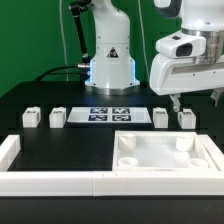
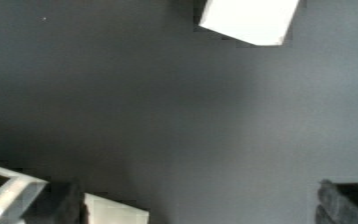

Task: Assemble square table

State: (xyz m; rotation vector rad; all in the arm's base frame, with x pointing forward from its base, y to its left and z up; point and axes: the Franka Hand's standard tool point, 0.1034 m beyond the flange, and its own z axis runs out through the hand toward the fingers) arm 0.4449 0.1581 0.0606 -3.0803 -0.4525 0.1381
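The white square panel (image 1: 160, 155) with raised rim and round corner sockets lies on the black table at the front, on the exterior view's right. Four short white legs stand in a row behind it: two on the left (image 1: 31, 117) (image 1: 58, 117) and two on the right (image 1: 161, 117) (image 1: 185, 119). My gripper (image 1: 180, 100) hangs just above the two right legs, holding nothing. In the wrist view the gripper (image 2: 220, 210) is open over bare black table. A tagged leg (image 2: 2, 185) shows beside one finger, and a white block (image 2: 250, 20) lies farther off.
The marker board (image 1: 108, 113) lies flat between the two pairs of legs, in front of the robot base (image 1: 108, 60). Long low white border rails run along the left (image 1: 8, 150) and the front (image 1: 90, 183) of the table.
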